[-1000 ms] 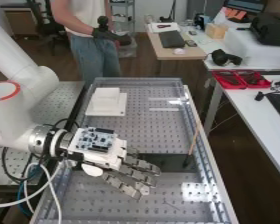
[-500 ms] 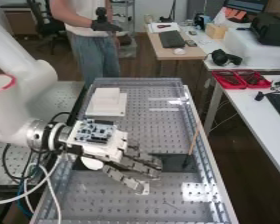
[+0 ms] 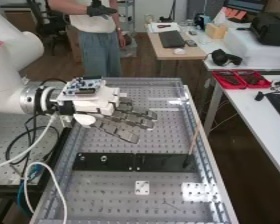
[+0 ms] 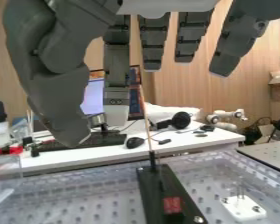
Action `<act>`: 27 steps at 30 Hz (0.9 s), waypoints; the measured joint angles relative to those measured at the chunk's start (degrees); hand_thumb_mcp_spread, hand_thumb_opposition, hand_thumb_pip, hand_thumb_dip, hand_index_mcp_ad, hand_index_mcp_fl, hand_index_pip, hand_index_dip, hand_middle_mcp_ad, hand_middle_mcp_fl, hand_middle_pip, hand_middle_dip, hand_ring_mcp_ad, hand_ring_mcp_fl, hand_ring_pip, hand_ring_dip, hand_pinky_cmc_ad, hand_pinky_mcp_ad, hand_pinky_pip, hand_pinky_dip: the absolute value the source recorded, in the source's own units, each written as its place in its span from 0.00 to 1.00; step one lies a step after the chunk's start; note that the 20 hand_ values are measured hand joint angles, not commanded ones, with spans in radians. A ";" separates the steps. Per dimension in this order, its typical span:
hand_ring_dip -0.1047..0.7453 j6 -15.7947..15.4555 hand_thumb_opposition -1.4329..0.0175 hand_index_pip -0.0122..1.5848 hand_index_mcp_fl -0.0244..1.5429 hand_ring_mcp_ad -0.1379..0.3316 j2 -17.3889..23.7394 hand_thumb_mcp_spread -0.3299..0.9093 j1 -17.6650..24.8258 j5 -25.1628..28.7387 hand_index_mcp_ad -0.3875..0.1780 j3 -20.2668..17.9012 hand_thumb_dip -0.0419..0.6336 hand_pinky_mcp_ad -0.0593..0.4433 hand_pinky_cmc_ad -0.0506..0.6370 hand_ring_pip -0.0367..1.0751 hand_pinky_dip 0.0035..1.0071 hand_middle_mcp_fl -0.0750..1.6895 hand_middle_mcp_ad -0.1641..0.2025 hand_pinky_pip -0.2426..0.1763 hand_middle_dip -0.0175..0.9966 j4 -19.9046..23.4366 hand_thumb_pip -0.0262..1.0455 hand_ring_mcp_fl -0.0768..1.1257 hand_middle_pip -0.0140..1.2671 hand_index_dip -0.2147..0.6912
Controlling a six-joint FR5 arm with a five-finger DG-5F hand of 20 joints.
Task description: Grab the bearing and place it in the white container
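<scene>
On the perforated counter, the black strip is the landmark: a thin brown stick rises at a slant from a dark foot at the strip's end farther from the arm, the nearest upright obstacle. On the side of the strip closer to the high camera lies a small white plate with dark round spots; in the wrist view, thin pins rise beside it or from it, which of the two being unclear. Well beyond the strip, across a gap, a side table carries red trays and black headphones. The task's thing, the bearing, cannot be identified with certainty; a small, round, pale metallic ring with a darker middle sits on the strip's half nearer the arm, and may be it. Another small bright fitting sits beside it, nearer the strip's end. A red label shows on the strip in the wrist view, its marks too small to make out. The robot hand hangs above the counter, beyond the strip from the high camera, open, its fingers extended and well apart from the ring.
</scene>
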 joint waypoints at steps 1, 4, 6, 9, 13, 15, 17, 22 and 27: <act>0.24 0.11 0.43 0.93 0.16 0.57 0.79 0.60 0.85 0.77 0.54 -0.52 0.48 0.67 0.61 0.12 0.19 0.07 0.63 0.55 0.22 0.05 0.55 0.06 0.11 0.51; 0.24 0.48 0.43 0.93 0.16 0.56 3.53 0.60 4.01 3.68 0.54 -2.29 0.48 0.67 0.60 0.12 0.19 0.07 0.62 0.55 0.22 0.08 0.55 0.06 0.11 0.51; 0.24 0.78 0.43 0.93 0.16 0.56 5.57 0.60 6.89 6.32 0.54 -3.64 0.48 0.67 0.60 0.12 0.19 0.07 0.63 0.55 0.22 -0.11 0.55 0.06 0.11 0.51; 0.24 1.07 0.43 0.93 0.16 0.54 7.45 0.60 10.25 9.45 0.54 -5.02 0.48 0.67 0.60 0.12 0.19 0.07 0.63 0.55 0.22 -0.43 0.55 0.06 0.11 0.51; 0.24 1.31 0.43 0.93 0.16 0.54 9.50 0.60 14.40 13.34 0.54 -6.49 0.48 0.67 0.60 0.12 0.19 0.07 0.62 0.55 0.22 -0.95 0.55 0.06 0.11 0.51; 0.24 1.34 0.43 0.93 0.16 0.54 10.78 0.60 17.28 16.02 0.54 -7.41 0.48 0.67 0.60 0.12 0.18 0.07 0.63 0.55 0.22 -1.33 0.55 0.06 0.11 0.51; 0.24 1.34 0.43 0.93 0.16 0.54 11.61 0.60 19.34 17.92 0.54 -8.05 0.48 0.67 0.60 0.12 0.18 0.07 0.62 0.55 0.22 -1.60 0.55 0.06 0.11 0.51; 0.23 1.30 0.43 0.93 0.16 0.54 13.38 0.60 24.63 22.73 0.54 -9.54 0.48 0.67 0.60 0.12 0.18 0.07 0.63 0.55 0.22 -2.26 0.55 0.06 0.11 0.51; 0.24 1.21 0.43 0.93 0.16 0.54 14.55 0.60 30.27 28.32 0.54 -10.92 0.48 0.67 0.60 0.12 0.18 0.07 0.63 0.55 0.22 -2.36 0.55 0.06 0.11 0.51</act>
